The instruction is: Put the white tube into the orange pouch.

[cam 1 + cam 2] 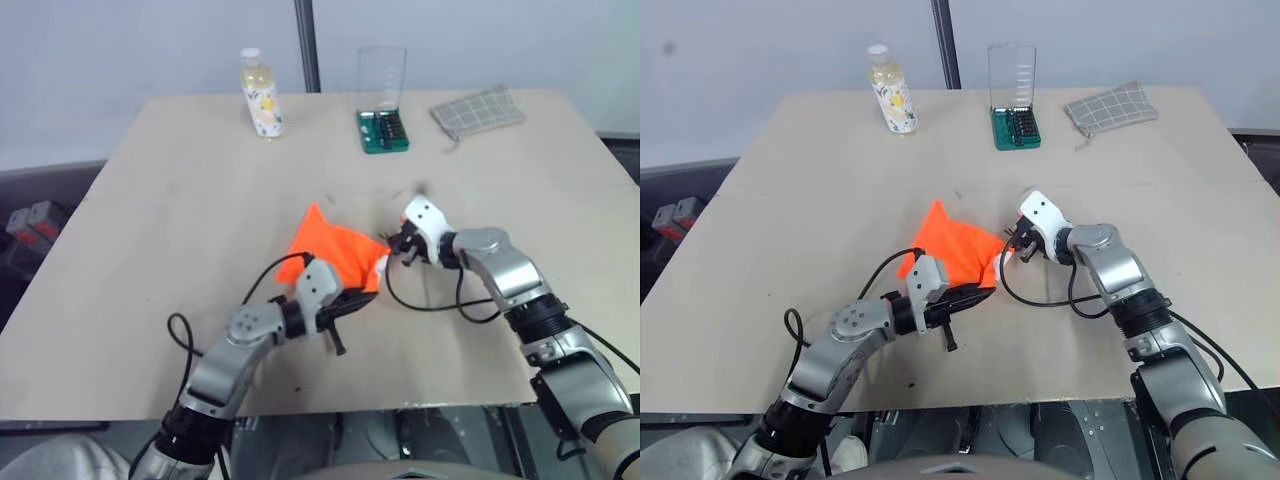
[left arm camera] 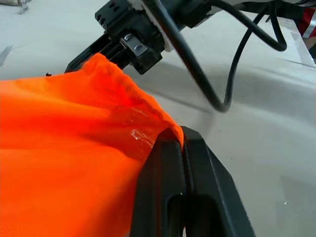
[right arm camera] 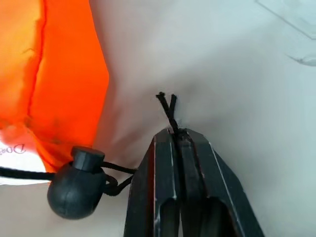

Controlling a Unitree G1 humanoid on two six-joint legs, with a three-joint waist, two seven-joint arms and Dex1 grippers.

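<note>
Both arms work at the table's (image 1: 150,200) near middle, where the pouch (image 1: 330,250) lies. Left gripper (image 2: 183,143) is clenched on the pouch's mouth hem. Right gripper (image 3: 177,132) is pinched on the drawstring (image 3: 168,106), its toggle (image 3: 74,182) alongside. The tube (image 1: 381,266) pokes white from the pouch mouth, seemingly mostly inside. Cinching looks in hand; next, pull the cord steadily.

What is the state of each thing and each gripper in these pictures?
orange pouch: lying on the table, rim pinched by the left gripper.
white tube: partly inside the pouch, end showing at its mouth.
drawstring: ends clamped by the right gripper.
left gripper: shut on the pouch.
right gripper: shut on the drawstring.
bottle: upright, capped.
</note>
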